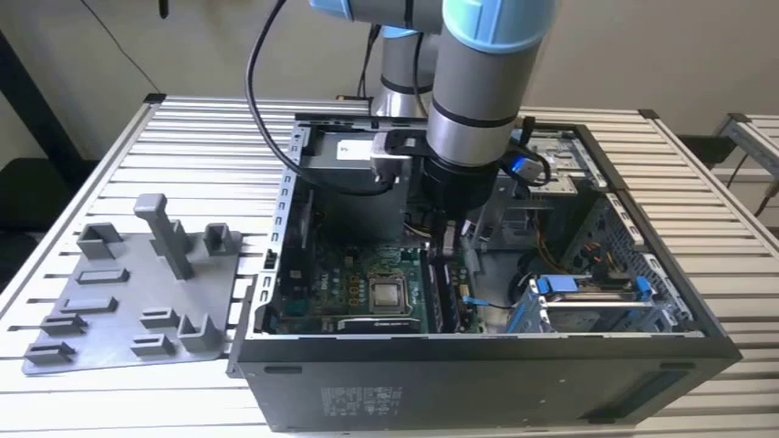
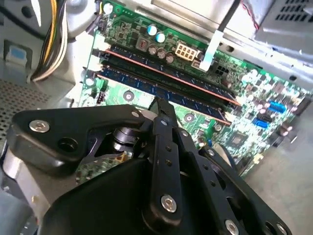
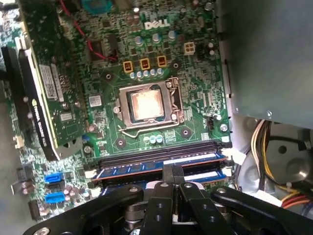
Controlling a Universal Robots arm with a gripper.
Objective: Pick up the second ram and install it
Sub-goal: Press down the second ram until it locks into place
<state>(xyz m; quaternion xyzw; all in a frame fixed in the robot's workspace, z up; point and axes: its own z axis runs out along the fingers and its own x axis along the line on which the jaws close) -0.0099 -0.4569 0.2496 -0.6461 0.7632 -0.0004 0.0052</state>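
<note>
Dark blue second ram [image 3: 161, 165] stands edge-up in its slot.

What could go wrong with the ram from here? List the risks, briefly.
1. The tool meets the second ram near its middle; a tilted push could leave one end unseated in its slot.
2. The neighbouring slot lies close alongside, so a sideways slip might strike it.
3. The yellow cables hang near the slot's end and might snag.
</note>
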